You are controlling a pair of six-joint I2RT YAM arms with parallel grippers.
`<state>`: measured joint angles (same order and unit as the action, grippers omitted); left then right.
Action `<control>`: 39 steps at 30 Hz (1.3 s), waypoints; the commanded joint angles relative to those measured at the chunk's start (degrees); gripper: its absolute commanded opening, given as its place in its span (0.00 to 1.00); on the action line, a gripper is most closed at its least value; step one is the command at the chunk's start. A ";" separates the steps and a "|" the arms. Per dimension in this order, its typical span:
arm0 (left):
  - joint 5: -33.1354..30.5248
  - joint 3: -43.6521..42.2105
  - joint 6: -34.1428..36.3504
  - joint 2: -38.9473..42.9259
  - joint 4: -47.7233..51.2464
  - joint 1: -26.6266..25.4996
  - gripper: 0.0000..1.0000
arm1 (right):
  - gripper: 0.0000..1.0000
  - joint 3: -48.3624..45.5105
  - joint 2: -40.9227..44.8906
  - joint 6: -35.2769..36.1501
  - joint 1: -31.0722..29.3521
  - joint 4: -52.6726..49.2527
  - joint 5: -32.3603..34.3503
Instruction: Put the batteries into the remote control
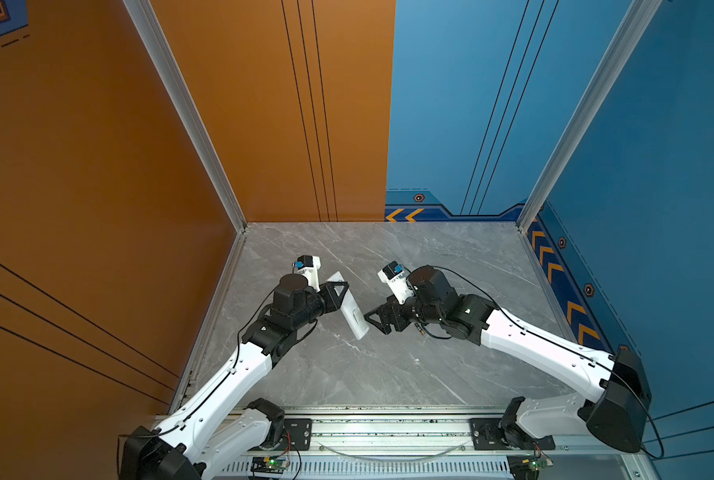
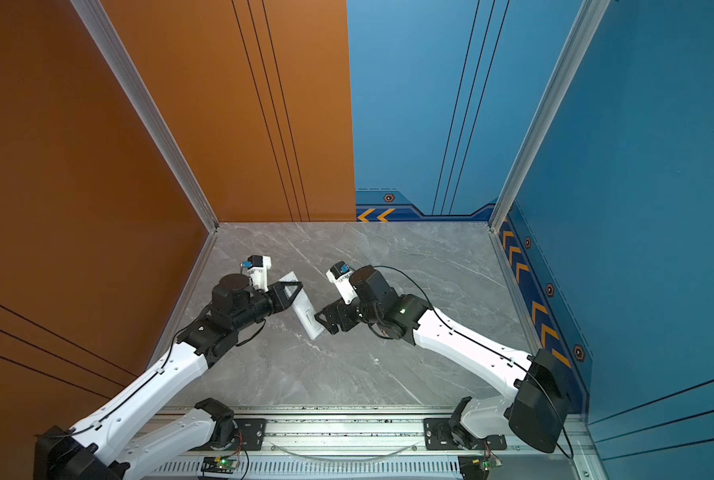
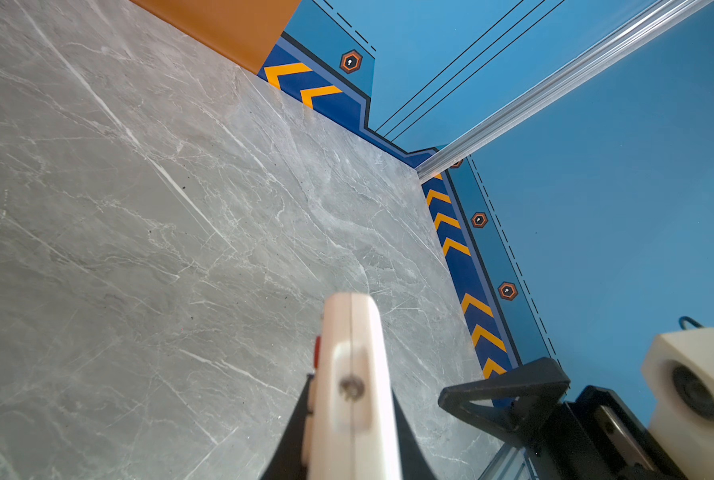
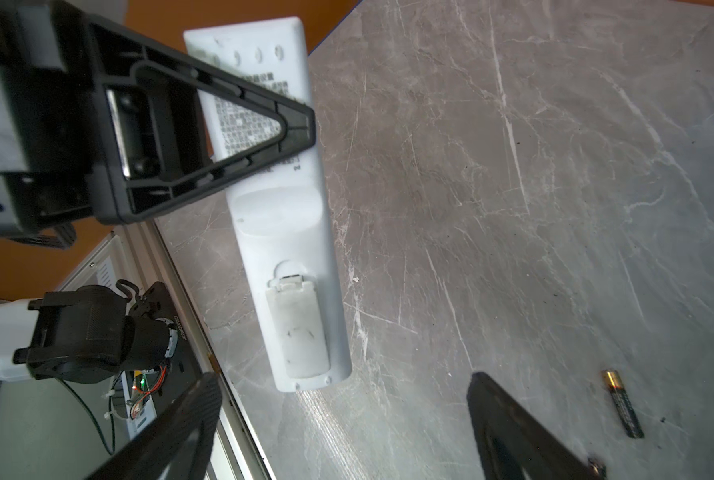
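The remote control [image 1: 354, 311] [image 2: 306, 314] is a long white bar held off the table. My left gripper [image 1: 344, 286] [image 2: 298, 287] is shut on its upper half. In the right wrist view the remote control [image 4: 293, 249] shows its plain back, with a cover over the battery recess. My right gripper [image 1: 372, 323] [image 2: 321, 321] [image 4: 342, 380] stands open just short of the remote's lower end, touching nothing. One of the batteries [image 4: 623, 405], black with a gold end, lies on the table beside a right fingertip [image 4: 496, 407]. In a top view that battery [image 1: 420, 330] lies under the right arm.
The grey marble table [image 1: 388, 374] is walled in orange on the left [image 1: 97, 208] and in blue at the back right [image 1: 637, 208]. A metal rail [image 1: 388, 428] with the arm bases runs along the front edge. The right gripper's finger [image 3: 504, 390] shows in the left wrist view.
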<state>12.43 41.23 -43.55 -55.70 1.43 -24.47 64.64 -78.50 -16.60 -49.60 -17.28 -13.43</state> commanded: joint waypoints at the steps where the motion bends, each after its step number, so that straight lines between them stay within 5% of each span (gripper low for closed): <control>1: 0.55 -0.23 0.92 1.12 -1.10 0.41 0.00 | 0.90 2.82 -1.80 -0.10 -0.80 1.74 -1.15; 11: 0.55 -0.17 1.11 1.12 -0.88 0.64 0.00 | 0.88 4.96 -5.41 -0.20 -1.95 2.49 -1.27; 39: 1.11 -0.36 1.41 1.51 0.27 1.18 0.00 | 0.60 8.13 -10.52 1.04 -3.03 2.14 -1.70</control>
<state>12.51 41.23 -43.00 -55.37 1.93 -23.88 71.18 -88.01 -16.36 -52.21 -15.79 -14.26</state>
